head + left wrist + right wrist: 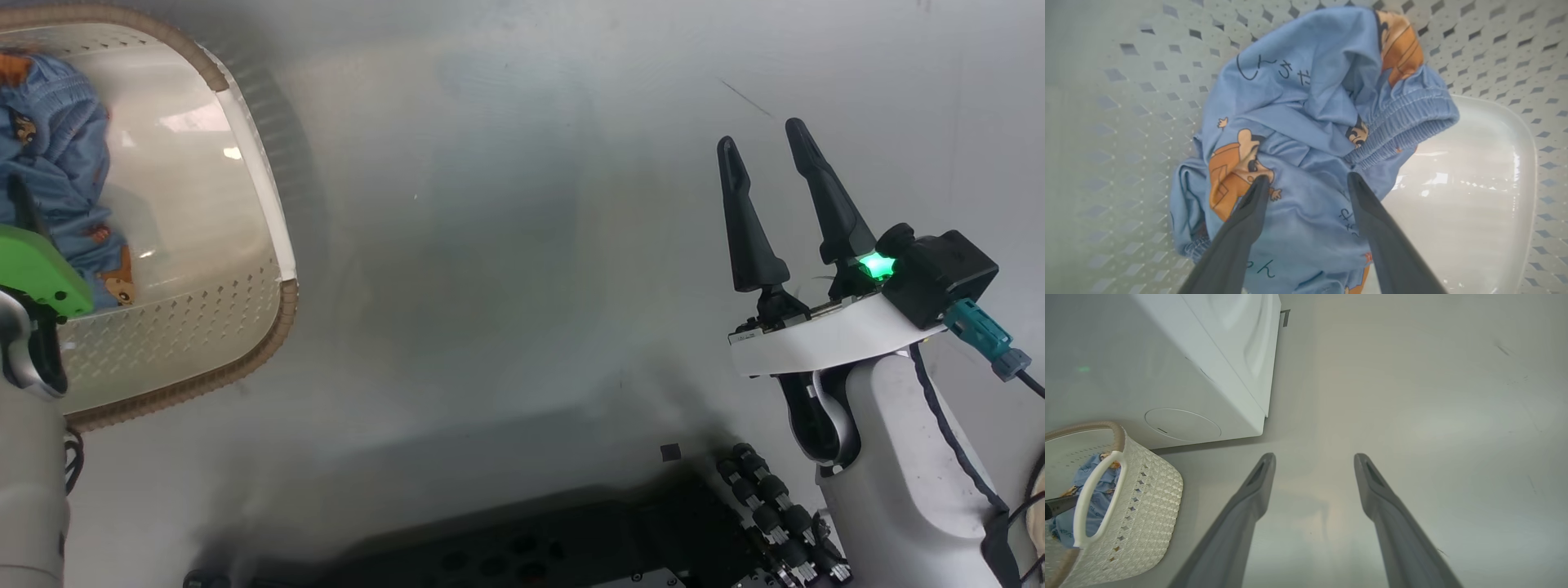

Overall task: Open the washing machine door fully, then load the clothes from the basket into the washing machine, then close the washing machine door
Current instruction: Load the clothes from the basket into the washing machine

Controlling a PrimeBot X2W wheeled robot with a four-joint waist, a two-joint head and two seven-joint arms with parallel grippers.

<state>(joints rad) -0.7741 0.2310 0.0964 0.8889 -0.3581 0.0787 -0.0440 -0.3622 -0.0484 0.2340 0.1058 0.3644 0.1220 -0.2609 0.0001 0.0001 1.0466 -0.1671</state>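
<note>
The left gripper [1307,178] hangs spread wide and empty inside the basket [1494,53], its tips right at the clothes [1306,102]: crumpled soft blue cloth with orange cartoon prints, heaped against a perforated cream wall. The right gripper [761,134], also spread and empty, hovers over the smooth grey floor [522,245]. The white washing machine [1167,355] stands just beside the basket.

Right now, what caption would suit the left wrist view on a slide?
Open left gripper aimed at the blue cartoon-print clothes lying in the cream perforated basket.
</note>
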